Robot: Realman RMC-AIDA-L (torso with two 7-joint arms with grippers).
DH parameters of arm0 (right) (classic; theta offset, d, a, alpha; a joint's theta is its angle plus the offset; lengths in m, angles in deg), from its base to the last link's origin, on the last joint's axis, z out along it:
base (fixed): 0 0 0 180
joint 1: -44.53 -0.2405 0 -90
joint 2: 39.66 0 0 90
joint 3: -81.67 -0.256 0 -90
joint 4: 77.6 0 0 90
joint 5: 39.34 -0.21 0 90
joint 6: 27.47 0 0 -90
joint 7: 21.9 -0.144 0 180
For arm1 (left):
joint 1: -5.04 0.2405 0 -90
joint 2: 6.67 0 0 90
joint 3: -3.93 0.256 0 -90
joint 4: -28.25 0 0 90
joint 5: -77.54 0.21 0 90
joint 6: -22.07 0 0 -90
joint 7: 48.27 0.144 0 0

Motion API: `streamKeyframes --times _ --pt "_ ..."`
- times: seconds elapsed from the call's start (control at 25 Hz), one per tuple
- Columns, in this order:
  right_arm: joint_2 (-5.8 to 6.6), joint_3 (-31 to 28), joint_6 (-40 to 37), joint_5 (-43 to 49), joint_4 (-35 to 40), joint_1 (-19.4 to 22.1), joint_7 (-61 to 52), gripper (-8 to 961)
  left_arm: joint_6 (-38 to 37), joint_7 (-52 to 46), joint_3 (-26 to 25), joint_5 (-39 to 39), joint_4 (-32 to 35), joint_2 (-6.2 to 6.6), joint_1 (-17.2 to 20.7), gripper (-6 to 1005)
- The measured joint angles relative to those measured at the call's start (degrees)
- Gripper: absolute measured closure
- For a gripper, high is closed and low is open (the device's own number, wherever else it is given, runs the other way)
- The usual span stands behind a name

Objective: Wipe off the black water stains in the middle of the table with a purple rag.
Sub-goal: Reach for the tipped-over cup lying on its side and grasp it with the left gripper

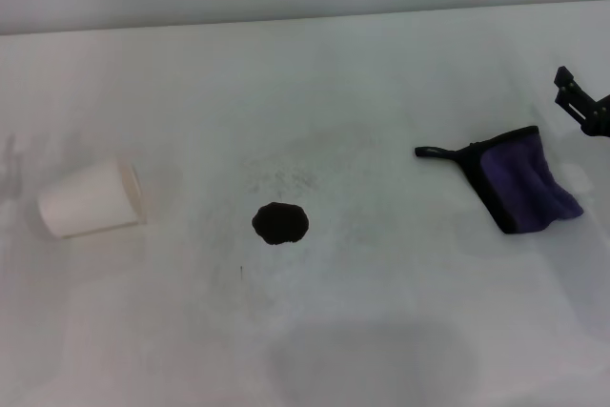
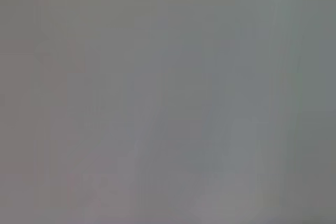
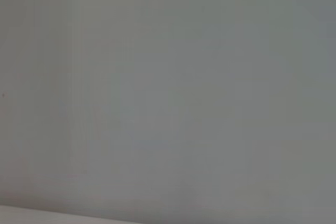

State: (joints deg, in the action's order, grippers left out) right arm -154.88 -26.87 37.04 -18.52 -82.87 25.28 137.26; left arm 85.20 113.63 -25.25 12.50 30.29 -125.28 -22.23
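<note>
No writing shows anywhere. On the large white smudged bench [image 1: 381, 331], one ragged black-brown water stain [image 1: 279, 223] sits at centre. One folded purple rag with black trim [image 1: 519, 181] lies at 3 o'clock; one tipped white paper cup [image 1: 91, 199] at 9. The right tool [image 1: 581, 102] hovers just beyond the rag; whether its fingers are apart, I cannot tell.

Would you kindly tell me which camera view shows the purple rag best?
The head view: the purple rag lies in full on the table, right of the black water stains. Both wrist views show none of it.
</note>
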Motion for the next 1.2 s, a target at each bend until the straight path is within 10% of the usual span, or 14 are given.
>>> streamKeyframes --times 0.72,0.96,1.2 --pt "0.00 0.0 -0.5 -0.1 0.1 0.2 0.0 96 -0.4 -0.4 2.4 0.4 6.5 0.14 -2.4 573" --pt "-0.07 0.1 -1.8 0.0 0.1 0.1 0.1 96 2.6 -0.5 5.0 0.4 8.0 0.11 -2.6 338" --pt "-0.09 0.4 -1.9 0.0 0.1 0.3 0.2 95 4.5 -23.0 25.4 0.8 21.5 0.49 -3.0 182"
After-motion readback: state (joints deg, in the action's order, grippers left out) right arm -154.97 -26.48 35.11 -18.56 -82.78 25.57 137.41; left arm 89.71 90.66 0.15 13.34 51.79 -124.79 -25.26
